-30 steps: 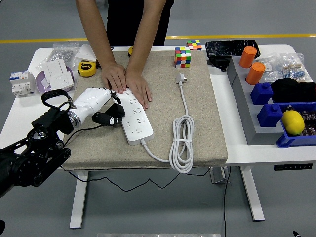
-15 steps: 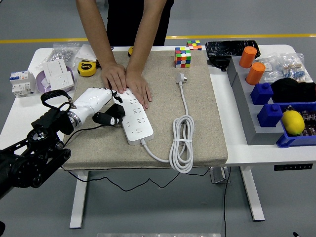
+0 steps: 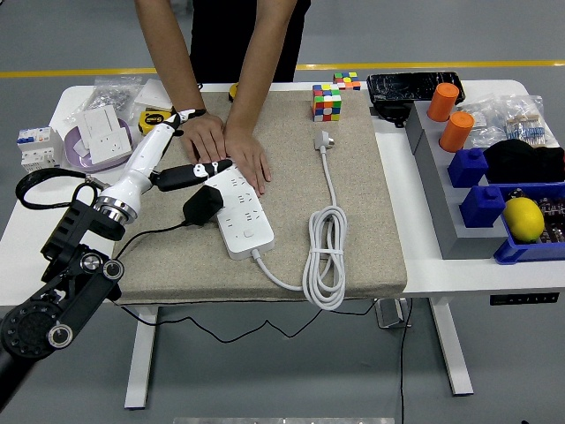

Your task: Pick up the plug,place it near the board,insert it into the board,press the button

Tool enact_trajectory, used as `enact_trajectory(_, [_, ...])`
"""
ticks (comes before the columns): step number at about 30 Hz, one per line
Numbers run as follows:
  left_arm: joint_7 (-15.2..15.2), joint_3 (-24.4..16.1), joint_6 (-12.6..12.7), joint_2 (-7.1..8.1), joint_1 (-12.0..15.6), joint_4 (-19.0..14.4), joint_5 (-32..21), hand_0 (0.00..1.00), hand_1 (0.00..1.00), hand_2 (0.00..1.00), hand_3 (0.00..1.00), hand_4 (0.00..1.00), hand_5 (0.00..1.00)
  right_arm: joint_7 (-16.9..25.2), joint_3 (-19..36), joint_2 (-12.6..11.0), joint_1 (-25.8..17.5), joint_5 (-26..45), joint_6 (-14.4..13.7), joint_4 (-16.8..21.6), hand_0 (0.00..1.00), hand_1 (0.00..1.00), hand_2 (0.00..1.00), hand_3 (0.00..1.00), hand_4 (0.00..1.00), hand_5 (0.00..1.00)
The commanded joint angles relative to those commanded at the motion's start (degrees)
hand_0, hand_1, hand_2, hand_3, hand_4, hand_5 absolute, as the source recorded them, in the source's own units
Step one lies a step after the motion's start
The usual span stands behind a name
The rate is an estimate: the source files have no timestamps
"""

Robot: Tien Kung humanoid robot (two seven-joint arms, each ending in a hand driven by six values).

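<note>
The white power strip (image 3: 245,212) lies slanted on the beige mat (image 3: 371,221). A black plug (image 3: 202,206) rests against the strip's left edge, its black cable trailing left and down; I cannot tell whether it sits in a socket. My left hand (image 3: 181,163) hovers just above and left of the plug, apart from it, with fingers spread and one black finger reaching over the strip's far end. A person's two hands (image 3: 228,146) press flat on the far end of the strip. The right arm is out of view.
The strip's own white cord (image 3: 325,256) is coiled on the mat, ending in a white plug (image 3: 324,140). A colour cube (image 3: 327,102) stands behind it. Sockets and a tape measure (image 3: 155,121) lie at left; orange cylinders (image 3: 450,115), blue bins (image 3: 485,203) and a lemon (image 3: 523,218) at right.
My left hand has let go of the black plug and lifted up and away, fingers opening. The plug stays at the strip's left edge. The person's hands have not moved.
</note>
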Motion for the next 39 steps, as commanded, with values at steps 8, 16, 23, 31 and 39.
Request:
enact_trajectory(8, [4.15, -1.06, -1.38, -0.40, 7.02, -3.98, -2.69, 0.920, 0.976, 0.955, 0.934, 0.998, 0.881, 0.47, -0.09, 0.25, 0.40, 0.45, 0.00, 0.00, 0.833, 0.757, 0.747, 0.771, 0.998, 0.822])
enact_trajectory(16, [5.56, 1.45, -3.02, 1.53, 8.65, -3.37, 2.48, 0.933, 0.957, 0.920, 0.909, 0.998, 0.899, 0.35, 0.38, 0.16, 0.22, 0.11, 0.05, 0.00, 0.834, 0.756, 0.746, 0.771, 0.998, 0.819])
enact_trajectory(23, [6.52, 3.66, -4.73, 2.65, 8.13, -2.76, 6.58, 0.937, 0.954, 0.914, 0.904, 0.997, 0.921, 0.34, 0.29, 0.12, 0.25, 0.12, 0.03, 0.00, 0.833, 0.756, 0.747, 0.771, 0.998, 0.819])
enact_trajectory(31, [7.19, 5.58, -5.36, 3.40, 6.81, -1.96, 9.67, 0.942, 0.953, 0.912, 0.901, 0.989, 0.938, 0.34, 0.12, -0.01, 0.44, 0.14, 0.02, 0.00, 0.834, 0.756, 0.747, 0.771, 0.998, 0.818])
enact_trajectory(39, [7.66, 6.67, -5.79, 3.59, 6.85, -3.00, 11.45, 0.948, 0.953, 0.909, 0.896, 0.988, 0.952, 0.69, 0.48, -0.02, 0.15, 1.38, 0.32, 0.00, 0.835, 0.756, 0.747, 0.771, 0.998, 0.816])
